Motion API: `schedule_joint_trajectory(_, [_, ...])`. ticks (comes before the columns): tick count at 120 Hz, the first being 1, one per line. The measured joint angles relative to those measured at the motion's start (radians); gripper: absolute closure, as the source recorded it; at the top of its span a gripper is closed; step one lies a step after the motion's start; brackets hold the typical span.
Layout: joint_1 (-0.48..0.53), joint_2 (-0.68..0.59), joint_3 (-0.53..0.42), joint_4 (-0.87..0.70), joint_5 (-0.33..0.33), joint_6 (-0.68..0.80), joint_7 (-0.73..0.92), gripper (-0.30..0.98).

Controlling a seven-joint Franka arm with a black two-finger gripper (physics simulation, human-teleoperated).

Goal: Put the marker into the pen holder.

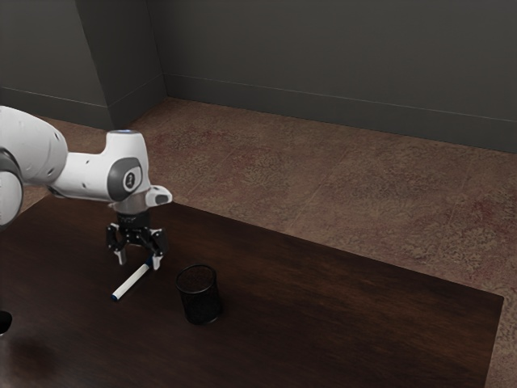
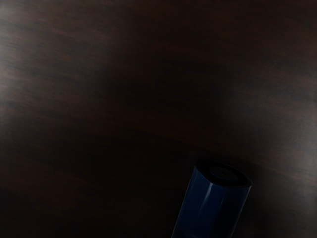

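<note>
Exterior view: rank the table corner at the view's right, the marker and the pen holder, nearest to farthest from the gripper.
1. Marker: one blue end right by the gripper.
2. Pen holder: to the marker's right in view.
3. Table corner: far at the view's right.

You can see that the table (image 1: 355, 299) looks like dark wood, smooth, and the marker (image 1: 132, 280) has glossy blue plastic at its end.

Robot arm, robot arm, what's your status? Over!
Gripper open, jaws apart. Marker lying on table, one blue end near the jaws, not gripped. Pen holder upright nearby, maybe a bump risk.
</note>
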State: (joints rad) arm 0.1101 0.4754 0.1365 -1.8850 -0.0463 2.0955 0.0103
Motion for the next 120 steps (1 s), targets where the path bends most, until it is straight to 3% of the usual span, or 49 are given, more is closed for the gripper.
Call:
schedule_joint_trajectory(23, [-0.001,-0.003,0.001,0.003,-0.015,0.006,0.044,0.04])
schedule_joint_trajectory(51, [-0.003,-0.008,0.001,0.000,-0.017,0.007,0.083,0.45])
schedule_joint_trajectory(80, [-0.004,-0.009,0.000,-0.003,-0.013,0.008,0.108,0.68])
schedule_joint_trajectory(120, [-0.011,-0.030,-0.002,-0.004,0.012,0.018,0.114,0.78])
